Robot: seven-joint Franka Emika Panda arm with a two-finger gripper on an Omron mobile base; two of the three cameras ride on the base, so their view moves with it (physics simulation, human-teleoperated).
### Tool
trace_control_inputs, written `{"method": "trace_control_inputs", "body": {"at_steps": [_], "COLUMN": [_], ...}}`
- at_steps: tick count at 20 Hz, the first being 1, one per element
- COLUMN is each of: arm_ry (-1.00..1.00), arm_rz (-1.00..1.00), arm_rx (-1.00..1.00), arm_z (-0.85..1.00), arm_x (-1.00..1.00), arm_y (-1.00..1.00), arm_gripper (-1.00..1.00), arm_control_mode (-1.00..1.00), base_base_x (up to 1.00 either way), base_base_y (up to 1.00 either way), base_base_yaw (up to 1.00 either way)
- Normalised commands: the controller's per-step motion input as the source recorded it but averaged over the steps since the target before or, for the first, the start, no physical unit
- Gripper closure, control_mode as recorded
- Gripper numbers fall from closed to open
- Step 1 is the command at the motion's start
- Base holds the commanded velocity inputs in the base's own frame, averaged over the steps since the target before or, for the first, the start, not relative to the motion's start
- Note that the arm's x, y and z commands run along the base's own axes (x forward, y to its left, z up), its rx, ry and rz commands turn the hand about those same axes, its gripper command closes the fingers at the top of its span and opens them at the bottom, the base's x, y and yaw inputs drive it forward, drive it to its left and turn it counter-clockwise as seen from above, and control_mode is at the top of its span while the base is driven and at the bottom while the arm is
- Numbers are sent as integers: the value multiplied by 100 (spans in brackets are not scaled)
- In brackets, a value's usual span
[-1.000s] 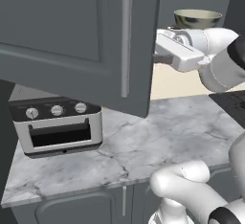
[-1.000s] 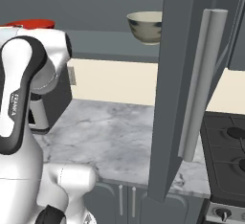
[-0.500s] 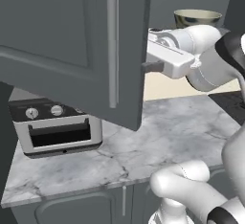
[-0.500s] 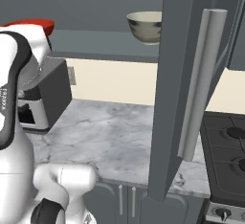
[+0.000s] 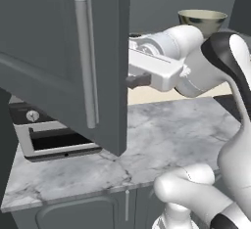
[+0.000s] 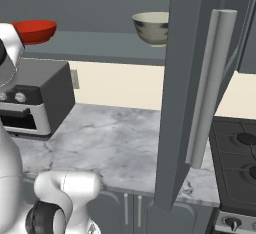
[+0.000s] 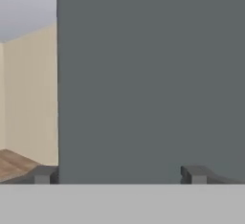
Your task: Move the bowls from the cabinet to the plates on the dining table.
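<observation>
The cabinet (image 5: 59,37) hangs above the counter with both doors swung open. On its shelf the cream-beige bowl (image 6: 152,28) sits near the middle and the red bowl (image 6: 35,30) at the left end. The cream bowl (image 5: 202,20) also shows above my arm. My gripper (image 5: 138,80) is stretched left, against the inner face of the left door (image 7: 143,74), below shelf height. Its fingers (image 7: 45,174) stand wide apart, open, holding nothing. The plates and the dining table are out of view.
A toaster oven (image 6: 30,98) stands on the marble counter (image 5: 162,135) at the left, partly behind the left door. The right door with its long silver handle (image 6: 210,83) juts toward me. A stove (image 6: 240,163) lies at the right.
My arm has swung left and the left cabinet door has swung further open with it, its handle moving left. The bowls have not moved.
</observation>
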Motion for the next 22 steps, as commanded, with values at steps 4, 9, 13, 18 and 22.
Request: {"method": "trace_control_inputs", "body": {"at_steps": [4, 9, 13, 18, 22], "arm_ry": [0, -3, -7, -7, -7], "arm_rz": [12, 9, 1, 0, -2], "arm_rx": [-3, -3, -3, -2, -2], "arm_z": [-14, -15, -14, -9, -6], "arm_x": [-18, -11, 0, 0, 0], "arm_y": [62, 59, 59, 53, 52], "arm_gripper": [-100, -100, -100, -100, -100], "arm_control_mode": [-100, -100, -100, -100, -100], "base_base_x": [0, 0, 0, 0, 0], "base_base_y": [0, 0, 0, 0, 0], "base_base_yaw": [0, 0, 0, 0, 0]}}
